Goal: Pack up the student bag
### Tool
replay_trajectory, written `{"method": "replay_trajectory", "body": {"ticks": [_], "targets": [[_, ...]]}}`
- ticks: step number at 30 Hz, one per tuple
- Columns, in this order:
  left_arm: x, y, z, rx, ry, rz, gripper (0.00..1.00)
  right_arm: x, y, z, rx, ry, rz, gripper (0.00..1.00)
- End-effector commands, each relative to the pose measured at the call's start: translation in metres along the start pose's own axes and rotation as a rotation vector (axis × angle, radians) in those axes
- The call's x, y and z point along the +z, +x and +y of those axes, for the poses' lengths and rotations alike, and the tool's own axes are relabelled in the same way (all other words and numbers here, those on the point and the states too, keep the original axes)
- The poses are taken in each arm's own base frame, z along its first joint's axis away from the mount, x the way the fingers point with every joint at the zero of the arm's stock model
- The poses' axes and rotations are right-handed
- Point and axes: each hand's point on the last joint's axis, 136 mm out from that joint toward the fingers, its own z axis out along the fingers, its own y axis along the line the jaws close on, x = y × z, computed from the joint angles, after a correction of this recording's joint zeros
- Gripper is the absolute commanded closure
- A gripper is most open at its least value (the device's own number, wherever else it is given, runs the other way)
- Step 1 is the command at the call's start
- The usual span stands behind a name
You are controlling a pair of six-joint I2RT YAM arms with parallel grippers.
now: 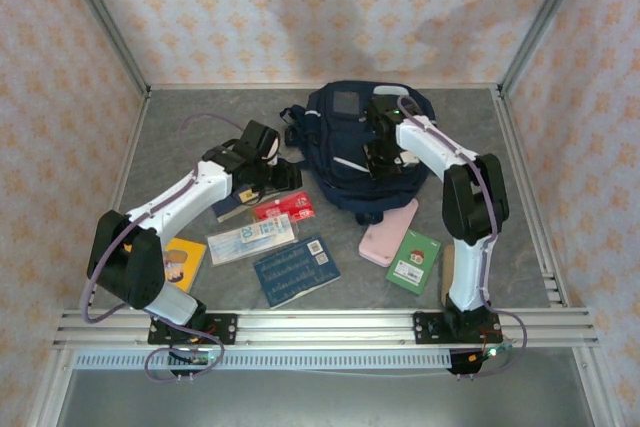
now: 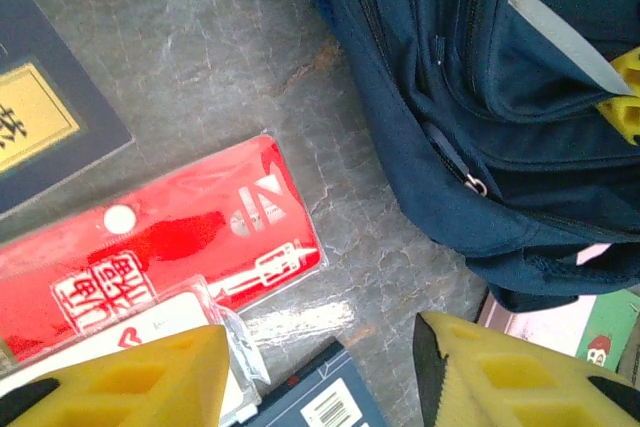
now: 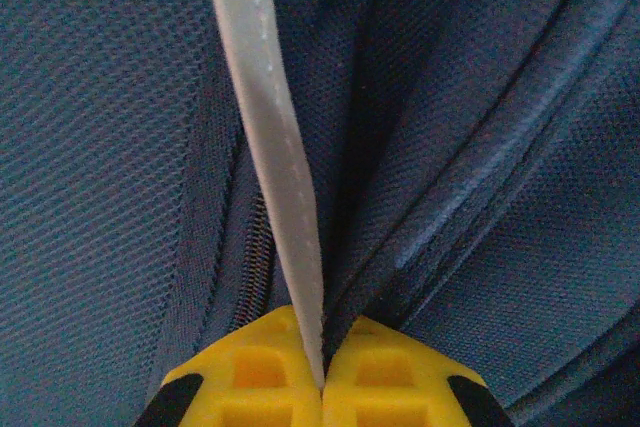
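Navy student bag point(image 1: 355, 152) at the far centre of the table point(image 1: 180, 117).
It lies flat, front up: dark blue mesh fabric, a pale grey strip beside a zip, straps at its left.

The navy fabric backpack point(image 1: 335, 147) lies behind the flat pink pouch point(image 1: 388, 232); the red plastic packet point(image 1: 284, 209) lies left of both.

The bag point(image 3: 110, 147) is matt navy woven cloth with a fine mesh grain; its grey strip point(image 3: 265, 97) looks smooth. The red packet point(image 2: 150, 247), lower left, is glossy plastic. The table point(image 2: 230, 77) is matt and stone-veined. The left fingers point(image 2: 520, 377) are matt yellow plastic.
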Motion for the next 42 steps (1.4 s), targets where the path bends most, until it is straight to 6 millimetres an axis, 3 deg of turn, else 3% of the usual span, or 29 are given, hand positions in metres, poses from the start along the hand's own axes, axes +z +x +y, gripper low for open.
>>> {"method": "replay_trajectory", "body": {"ticks": [1, 9, 17, 22, 34, 42], "targets": [[-0.006, -0.021, -0.005, 0.102, -0.041, -0.036, 0.46, -0.054, -0.004, 0.023, -0.099, -0.113, -0.029, 1.0], [0.002, -0.047, -0.032, 0.136, 0.025, -0.046, 0.46, -0.106, 0.007, 0.041, -0.089, -0.239, 0.048, 1.0], [0.02, -0.034, -0.065, 0.218, 0.123, -0.001, 0.51, -0.142, 0.015, 0.056, -0.068, -0.316, 0.101, 1.0], [0.015, -0.022, -0.085, 0.381, 0.148, -0.023, 0.44, -0.146, 0.015, 0.054, -0.069, -0.309, 0.11, 1.0], [0.029, -0.014, -0.085, 0.872, 0.162, -0.135, 0.4, -0.142, 0.02, 0.051, -0.091, -0.301, 0.144, 1.0], [0.053, -0.012, -0.088, 0.955, 0.197, -0.046, 0.44, -0.137, 0.022, 0.05, -0.09, -0.3, 0.159, 1.0]]}}
